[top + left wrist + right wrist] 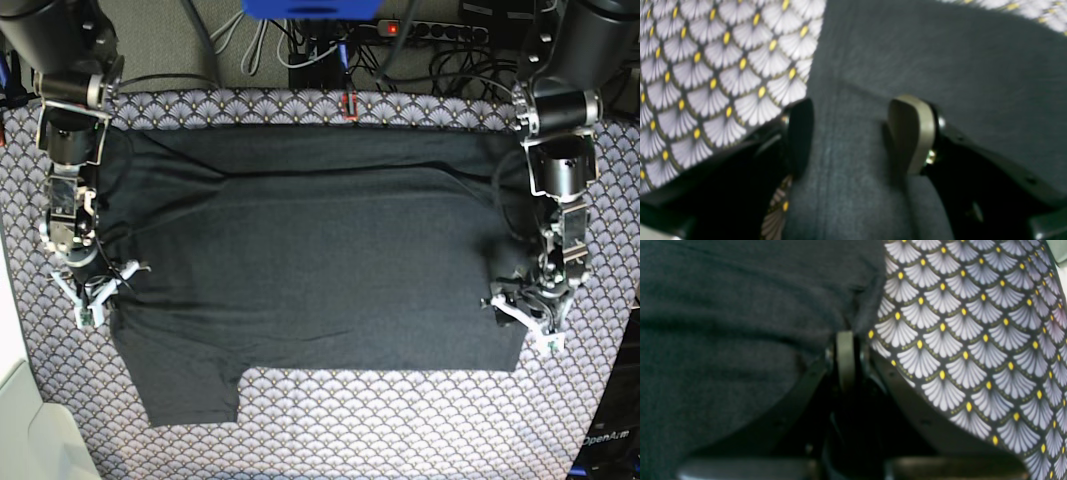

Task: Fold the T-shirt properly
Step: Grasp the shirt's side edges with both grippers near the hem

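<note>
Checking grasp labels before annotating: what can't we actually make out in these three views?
- Right gripper, right wrist view: jaws look pressed together at the T-shirt edge; whether fabric is pinched is blurred and self-occluded.
- Left gripper, left wrist view: fingers straddle a fabric ridge with a gap; contact is blurred.
- Base view: both grippers too small to read.
- T-shirt print: not visible in any view.
- Patterned cloth: cut off by base view edges.

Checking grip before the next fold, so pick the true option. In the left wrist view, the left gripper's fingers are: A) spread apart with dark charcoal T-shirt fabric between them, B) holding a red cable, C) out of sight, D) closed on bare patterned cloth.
A: the left gripper shows its fingers apart, with the soft dark charcoal T-shirt running between them.
</note>
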Action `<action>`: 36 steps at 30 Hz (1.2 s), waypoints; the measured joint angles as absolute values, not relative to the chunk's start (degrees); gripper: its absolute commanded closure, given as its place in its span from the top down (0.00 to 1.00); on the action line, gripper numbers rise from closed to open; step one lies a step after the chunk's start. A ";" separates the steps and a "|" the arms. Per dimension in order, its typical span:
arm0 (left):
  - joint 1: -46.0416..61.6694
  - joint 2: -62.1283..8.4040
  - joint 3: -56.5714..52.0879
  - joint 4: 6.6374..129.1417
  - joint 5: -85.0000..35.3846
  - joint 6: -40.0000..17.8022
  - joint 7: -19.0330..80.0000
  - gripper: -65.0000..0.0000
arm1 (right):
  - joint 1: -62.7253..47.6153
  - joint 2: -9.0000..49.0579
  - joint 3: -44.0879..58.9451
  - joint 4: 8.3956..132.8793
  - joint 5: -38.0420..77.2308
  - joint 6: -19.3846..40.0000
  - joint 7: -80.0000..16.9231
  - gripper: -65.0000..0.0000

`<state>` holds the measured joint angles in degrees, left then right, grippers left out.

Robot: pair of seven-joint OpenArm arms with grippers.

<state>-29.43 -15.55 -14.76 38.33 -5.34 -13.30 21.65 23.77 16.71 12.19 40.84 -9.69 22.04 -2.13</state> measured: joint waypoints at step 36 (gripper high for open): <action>-35.27 -15.70 -14.85 20.97 -6.00 -9.21 7.03 0.59 | 23.79 16.86 12.19 40.84 -9.85 22.20 -2.15 0.00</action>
